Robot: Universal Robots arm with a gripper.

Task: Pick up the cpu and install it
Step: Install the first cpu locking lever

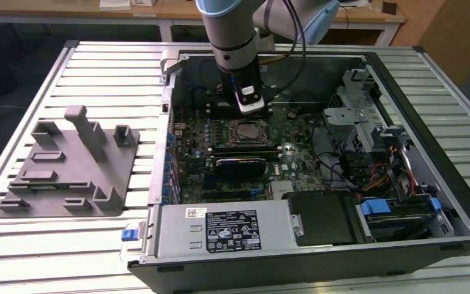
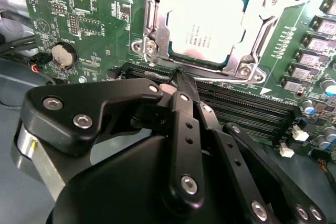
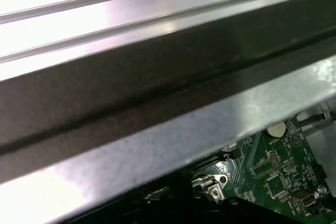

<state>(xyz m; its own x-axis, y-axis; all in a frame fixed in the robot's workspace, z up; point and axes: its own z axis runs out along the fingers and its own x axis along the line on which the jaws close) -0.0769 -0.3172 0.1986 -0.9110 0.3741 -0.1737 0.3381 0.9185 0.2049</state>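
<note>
Slatted metal table (image 1: 71,245) under computer case (image 1: 431,184)

The exterior view is evenly lit from above, bright on the ribbed metal table (image 1: 63,245) and dimmer inside the open computer case (image 1: 431,141), where the arm casts soft shadow over the motherboard (image 1: 300,165). The picture is fairly sharp, with slight softness toward its edges.

In the second wrist view, light glares off the pale metal top of the cpu (image 2: 207,27), washing out its surface. The black gripper (image 2: 181,77) close to the lens looks dark and slightly blurred.

In the first wrist view, the case wall (image 3: 157,103) is very near, out of focus, with broad bright reflections and a dark band across it.
</note>
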